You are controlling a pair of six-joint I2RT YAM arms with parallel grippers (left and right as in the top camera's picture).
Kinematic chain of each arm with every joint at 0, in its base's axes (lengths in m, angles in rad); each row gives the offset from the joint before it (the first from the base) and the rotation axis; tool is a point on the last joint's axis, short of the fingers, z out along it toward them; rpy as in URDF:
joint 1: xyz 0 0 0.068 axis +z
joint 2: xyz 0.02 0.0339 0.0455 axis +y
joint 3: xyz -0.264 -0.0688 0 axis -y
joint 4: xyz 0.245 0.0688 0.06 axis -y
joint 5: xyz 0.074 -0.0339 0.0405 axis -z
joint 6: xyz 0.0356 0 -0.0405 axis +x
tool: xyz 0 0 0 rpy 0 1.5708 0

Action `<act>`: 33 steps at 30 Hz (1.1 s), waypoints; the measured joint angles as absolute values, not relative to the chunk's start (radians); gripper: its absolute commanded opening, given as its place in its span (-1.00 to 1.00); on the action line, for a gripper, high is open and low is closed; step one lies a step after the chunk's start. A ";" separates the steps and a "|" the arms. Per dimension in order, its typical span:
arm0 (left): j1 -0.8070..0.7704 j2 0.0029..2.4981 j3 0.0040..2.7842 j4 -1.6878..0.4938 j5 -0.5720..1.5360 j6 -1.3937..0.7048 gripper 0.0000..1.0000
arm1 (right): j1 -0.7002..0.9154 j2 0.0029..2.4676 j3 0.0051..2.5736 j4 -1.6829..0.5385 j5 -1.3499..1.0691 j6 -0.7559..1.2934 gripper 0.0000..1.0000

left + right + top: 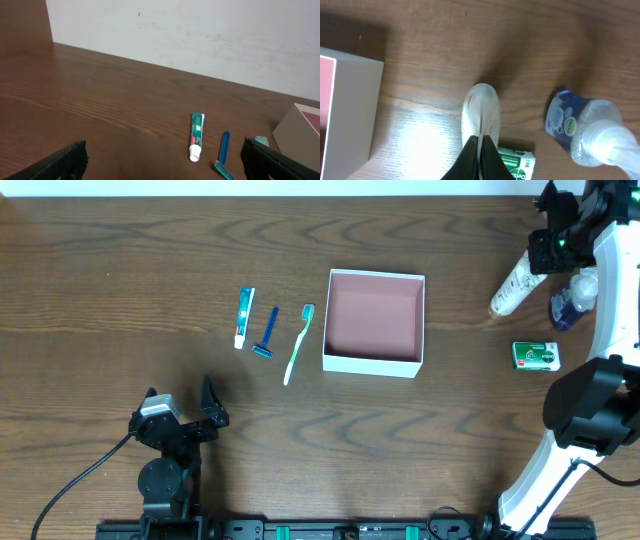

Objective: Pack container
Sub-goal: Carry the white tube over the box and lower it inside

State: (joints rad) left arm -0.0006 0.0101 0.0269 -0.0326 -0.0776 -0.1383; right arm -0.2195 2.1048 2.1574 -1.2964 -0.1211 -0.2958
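Right wrist: the right hand point(480, 146) is pinched together on what looks like the flat tail of the white tube point(481, 112). Lift it clear over the wall of the container point(372, 364), mid-desk and empty, then release low; the left hand point(167, 162) gapes, idle

The white container point(372, 364) is pink inside.
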 measured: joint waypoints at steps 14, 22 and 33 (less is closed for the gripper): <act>-0.001 0.010 0.027 -0.032 -0.078 -0.138 0.96 | -0.220 2.104 2.159 -1.297 -0.161 -0.272 -0.97; -0.001 0.010 0.027 -0.033 -0.078 -0.139 0.96 | -0.220 2.033 2.160 -1.300 -0.238 -0.253 -0.98; -0.001 0.010 0.027 -0.033 -0.078 -0.138 0.96 | -0.210 1.763 2.180 -1.316 -0.406 -0.245 -0.97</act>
State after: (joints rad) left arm -0.0006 0.0101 0.0269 -0.0326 -0.0776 -0.1383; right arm -0.2096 1.7634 2.1796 -1.3159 -0.4065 -0.2455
